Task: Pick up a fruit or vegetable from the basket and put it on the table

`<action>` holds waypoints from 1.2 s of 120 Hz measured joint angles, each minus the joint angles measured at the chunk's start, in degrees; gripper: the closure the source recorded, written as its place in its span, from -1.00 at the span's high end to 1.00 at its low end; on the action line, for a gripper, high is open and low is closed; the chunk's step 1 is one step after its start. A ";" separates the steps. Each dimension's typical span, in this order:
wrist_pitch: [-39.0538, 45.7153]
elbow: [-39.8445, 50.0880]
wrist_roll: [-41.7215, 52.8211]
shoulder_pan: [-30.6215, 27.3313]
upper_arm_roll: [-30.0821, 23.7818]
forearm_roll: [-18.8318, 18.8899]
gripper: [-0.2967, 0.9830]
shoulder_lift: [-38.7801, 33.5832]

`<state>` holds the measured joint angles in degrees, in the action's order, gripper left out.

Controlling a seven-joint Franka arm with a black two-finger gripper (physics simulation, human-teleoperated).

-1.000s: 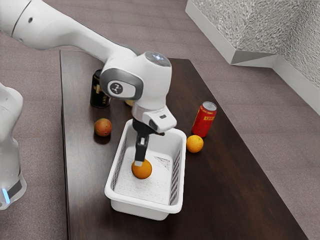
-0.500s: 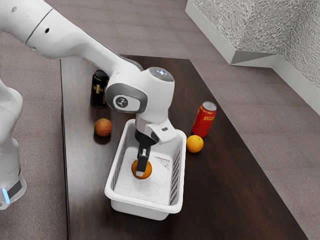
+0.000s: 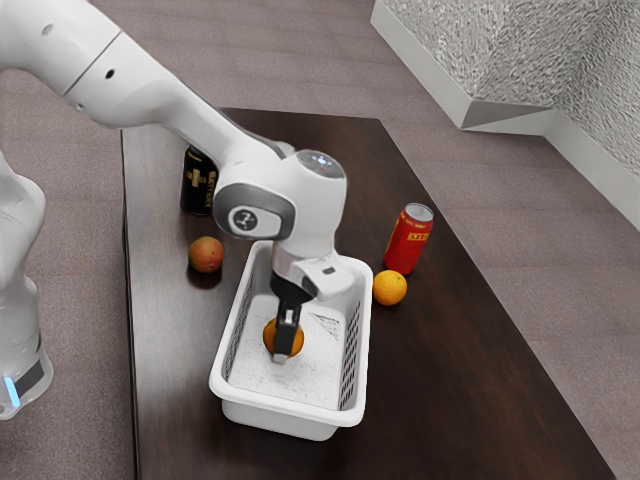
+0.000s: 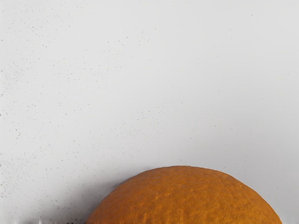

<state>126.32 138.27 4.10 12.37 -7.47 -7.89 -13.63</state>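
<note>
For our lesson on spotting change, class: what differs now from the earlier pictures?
The gripper has moved down, deeper into the basket, to the orange in it; whether it has taken hold, I cannot tell. That orange, the basket, the reddish fruit, the other orange, the red can and the black can stayed put.

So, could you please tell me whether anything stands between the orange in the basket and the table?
Yes: the walls of the white basket stand all around the orange, between it and the table; it would probably need lifting over the rim.
</note>
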 joint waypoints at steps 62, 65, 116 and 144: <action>3.28 -7.90 -4.74 0.39 0.02 10.49 -0.09 -3.41; 3.02 -10.19 -5.00 0.75 -0.39 11.31 -0.09 -2.90; -6.47 -45.16 -3.56 6.46 -4.90 17.09 -0.19 21.05; -8.91 -46.12 0.70 6.94 -4.35 16.44 0.18 23.14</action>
<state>117.41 92.15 4.80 19.31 -11.82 8.55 9.51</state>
